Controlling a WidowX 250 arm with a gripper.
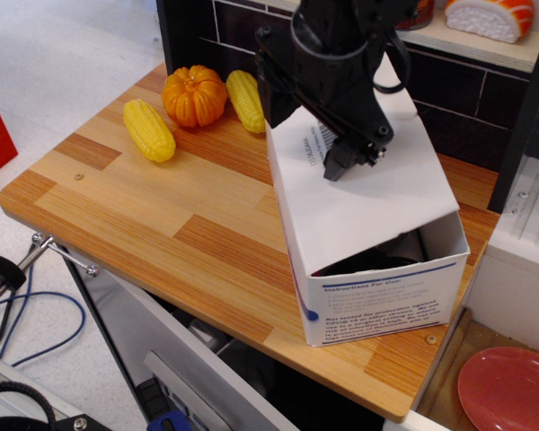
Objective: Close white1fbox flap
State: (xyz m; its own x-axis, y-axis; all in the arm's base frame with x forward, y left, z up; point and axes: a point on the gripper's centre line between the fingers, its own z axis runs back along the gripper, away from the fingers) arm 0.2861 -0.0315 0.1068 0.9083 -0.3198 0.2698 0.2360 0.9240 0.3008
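Observation:
The white1fbox point(377, 301) stands at the right of the wooden table, its blue-printed side facing the front. Its large white flap point(364, 202) lies tilted down over the opening and covers most of it. A dark gap remains at the front edge, where black contents point(368, 260) show. My black gripper point(341, 162) is above the flap and presses on its upper part. Its fingers are spread apart. The tape and bracket face of the flap is hidden.
Two yellow toy corn cobs point(149, 129) point(245, 101) and an orange toy pumpkin point(194, 95) lie at the table's back left. A shelf with jars point(485, 36) runs behind. A red plate point(508, 388) sits low at the right. Cables point(18, 314) hang at the left.

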